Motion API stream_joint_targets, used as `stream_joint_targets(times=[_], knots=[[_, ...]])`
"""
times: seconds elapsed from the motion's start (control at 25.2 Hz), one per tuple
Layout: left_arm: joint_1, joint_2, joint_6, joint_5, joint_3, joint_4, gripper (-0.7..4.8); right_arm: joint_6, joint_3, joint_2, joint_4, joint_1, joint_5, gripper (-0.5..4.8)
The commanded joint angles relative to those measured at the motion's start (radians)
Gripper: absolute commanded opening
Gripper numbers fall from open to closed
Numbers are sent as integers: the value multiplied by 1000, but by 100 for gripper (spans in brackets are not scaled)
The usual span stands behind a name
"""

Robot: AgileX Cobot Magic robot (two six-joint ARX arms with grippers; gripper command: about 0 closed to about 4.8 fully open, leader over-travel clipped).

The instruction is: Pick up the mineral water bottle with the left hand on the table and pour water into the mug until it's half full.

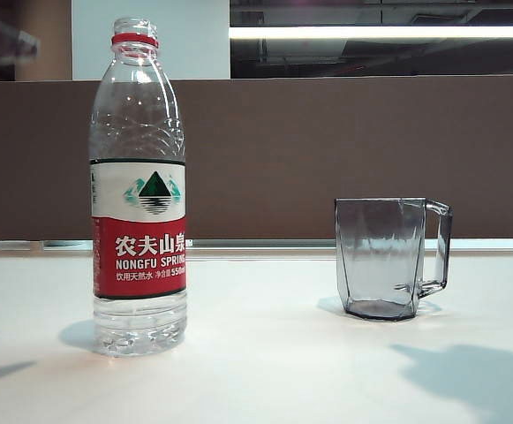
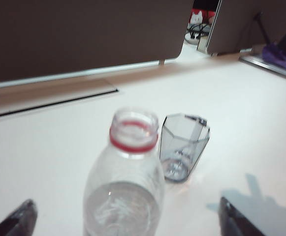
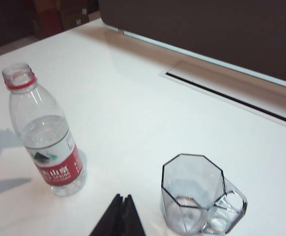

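Uncapped mineral water bottle (image 1: 139, 190) and empty mug (image 1: 388, 258) stand apart on the table (image 1: 265, 371); left gripper (image 2: 128, 221) spread wide to the left of the bottle, right gripper (image 3: 119, 216) closed, nothing grasped yet

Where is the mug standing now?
In the exterior view the mug stands upright on the table, right of centre, apart from the mineral water bottle on the left.

Only readable text is on the bottle label

The mineral water bottle (image 1: 139, 190) has a white-and-red label (image 1: 139, 230): big white Chinese characters 农夫山泉, "NONGFU SPRING" under them (last letter wraps out of sight), then a smaller line 饮用天然水 with what looks like 550ml. Wrist views show the label too blurry to read.
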Motion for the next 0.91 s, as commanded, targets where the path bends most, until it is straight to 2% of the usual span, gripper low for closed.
stream_joint_targets(times=[0.04,0.2,0.4,0.91], knots=[[-1,3,-2,3,-18,7,479,-2,8,-1,-9,2,-1,-9],[-1,18,-2,3,-34,28,479,-2,8,-1,-31,5,-9,-9],[-1,167,-2,3,-39,138,479,-3,8,-1,-52,5,-161,-9],[-1,457,-2,3,-39,402,479,-3,8,-1,-60,5,-159,-9]])
